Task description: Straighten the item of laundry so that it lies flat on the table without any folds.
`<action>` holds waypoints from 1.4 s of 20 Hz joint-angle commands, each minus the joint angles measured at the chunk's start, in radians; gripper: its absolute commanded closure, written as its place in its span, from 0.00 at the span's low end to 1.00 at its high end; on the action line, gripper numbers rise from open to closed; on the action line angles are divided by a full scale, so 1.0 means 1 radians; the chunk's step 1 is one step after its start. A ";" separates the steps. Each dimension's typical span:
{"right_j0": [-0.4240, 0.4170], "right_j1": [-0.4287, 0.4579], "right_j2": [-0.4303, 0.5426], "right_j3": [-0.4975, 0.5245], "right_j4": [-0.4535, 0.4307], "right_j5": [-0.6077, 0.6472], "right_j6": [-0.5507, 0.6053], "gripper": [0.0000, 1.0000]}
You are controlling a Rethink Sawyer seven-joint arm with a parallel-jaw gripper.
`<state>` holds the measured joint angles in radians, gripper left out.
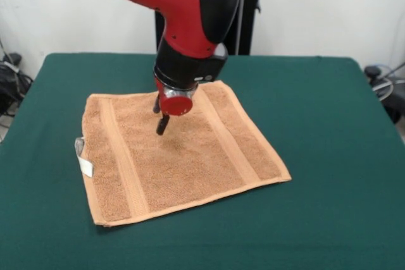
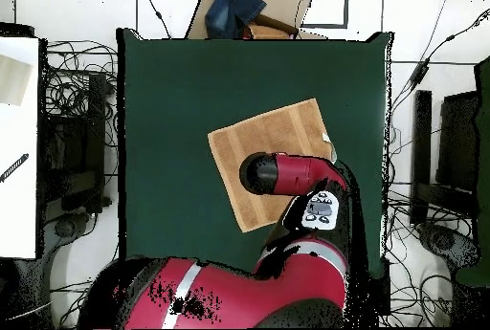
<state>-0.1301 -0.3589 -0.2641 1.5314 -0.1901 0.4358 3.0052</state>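
- The gripper hangs low over the towel's middle, toward its far edge; two dark fingers show below the red wrist disc, and they stand apart.
- The towel lies directly under the gripper.
- It looks already spread flat on the green table, near the centre, turned slightly askew to the table's edges, with no fold visible.
- Its two woven bands run from the far edge toward the near edge.
- A white loop tag sticks out from the left edge; no writing can be read on it, nor any brand on the arm.
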 commanded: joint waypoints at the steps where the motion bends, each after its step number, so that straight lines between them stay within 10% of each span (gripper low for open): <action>1: 0.050 0.041 0.011 0.071 0.080 0.098 0.133 0.00; 28: 0.122 0.018 -0.014 0.102 0.174 0.139 0.131 0.00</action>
<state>-0.0405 -0.3502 -0.2798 1.5322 -0.0741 0.4740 3.0052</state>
